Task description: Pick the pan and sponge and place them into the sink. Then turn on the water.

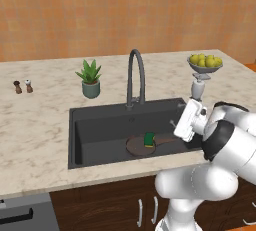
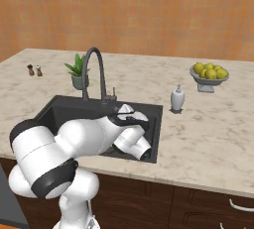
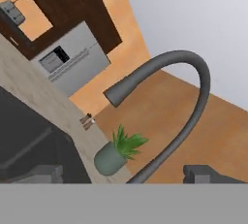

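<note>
**Dark sink holding pan and sponge**

The sink [image 1: 80,125] sat in the marble worktop [image 1: 35,125]. The pan [image 1: 137,146] lay on its floor, the sponge [image 1: 149,139] resting on it. The tool [image 3: 123,174] stood wide open and empty, facing the faucet [image 3: 193,106].

You find no readable text, labels, brands or numbers anywhere: counter [image 1: 40,125], sink [image 1: 100,125], faucet [image 1: 135,75], soap bottle [image 2: 177,98] all unmarked.
</note>
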